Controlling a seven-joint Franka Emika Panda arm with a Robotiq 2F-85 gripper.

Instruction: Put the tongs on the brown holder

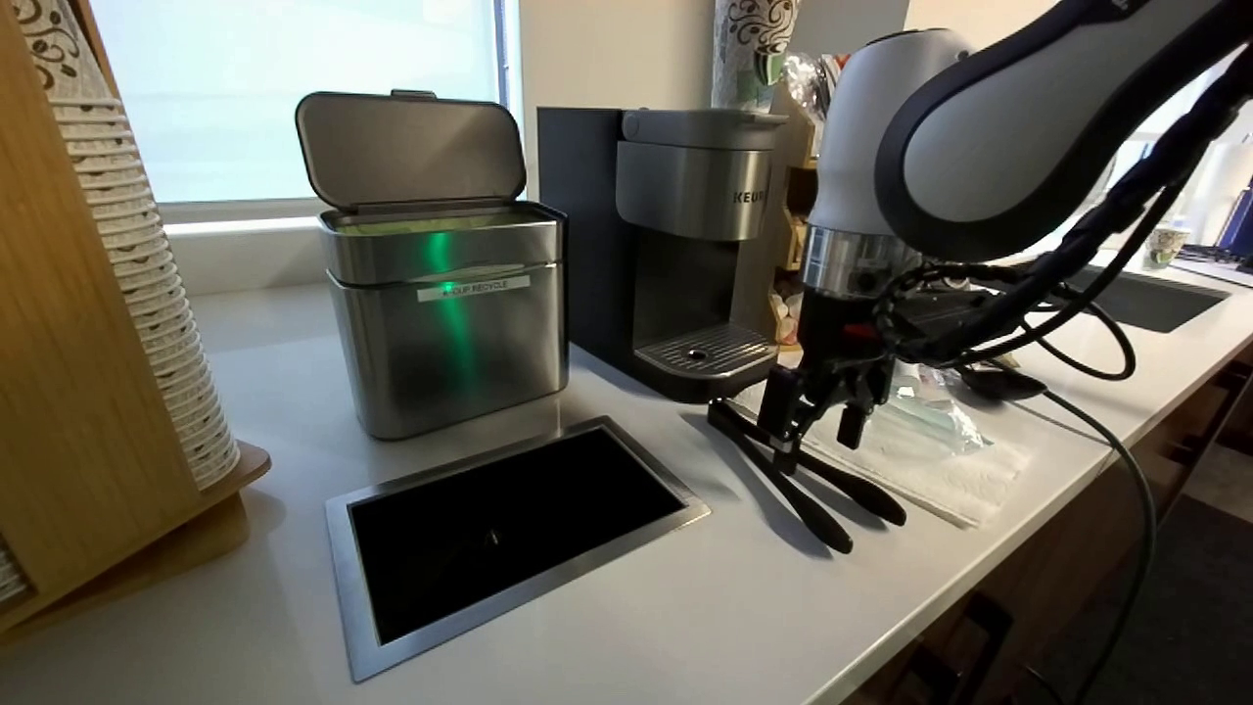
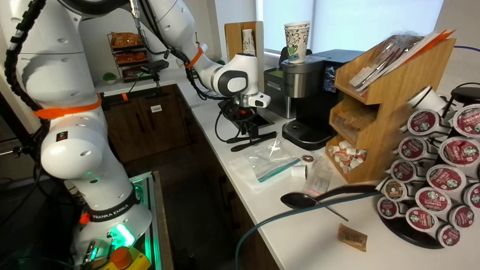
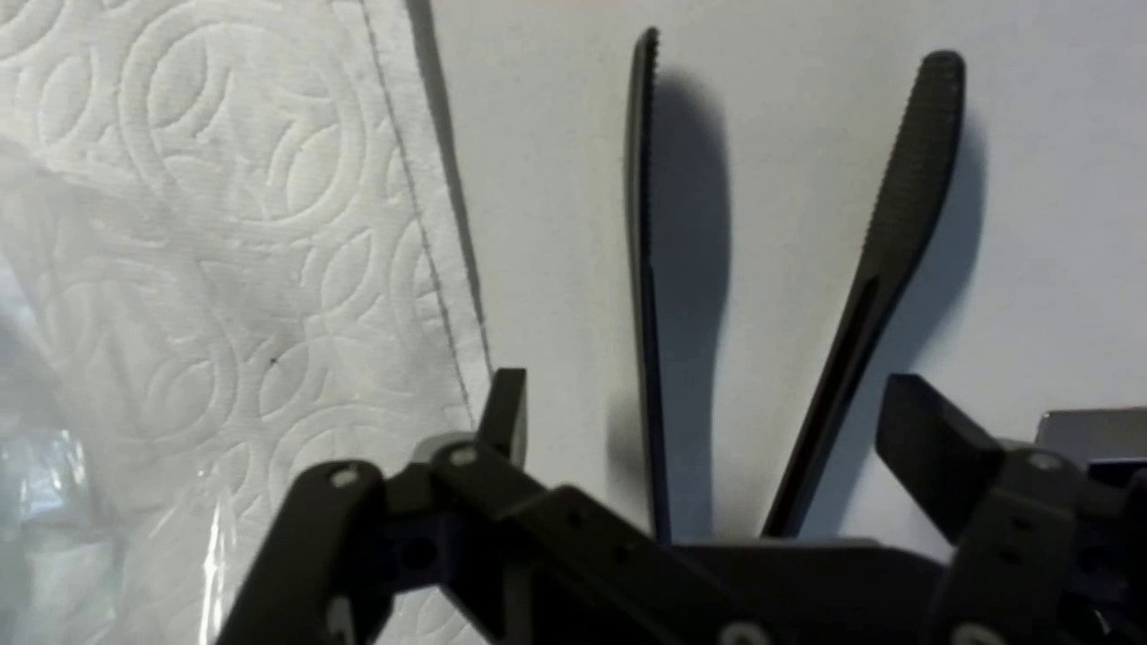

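The long slim black tongs (image 1: 820, 521) lie on the white counter in front of the coffee machine, their two arms spread apart. They also show in an exterior view (image 2: 244, 146) and in the wrist view (image 3: 909, 197). My gripper (image 1: 817, 446) points down over the tongs near their joined end. In the wrist view the gripper (image 3: 703, 403) is open, with one finger on each outer side of the two arms. The joined end is hidden there behind the gripper. The brown holder (image 2: 403, 112) stands beyond the coffee machine, with packets in its compartments; a sliver shows (image 1: 801, 211).
The coffee machine (image 2: 307, 101) stands close to the tongs with cups (image 2: 297, 41) on top. A metal bin (image 1: 450, 333) and a counter opening (image 1: 357, 587) are beside it. A plastic bag (image 2: 268, 159), black round-headed utensil (image 2: 298, 200), green hose (image 2: 270, 221) and pod rack (image 2: 412, 236) are nearby.
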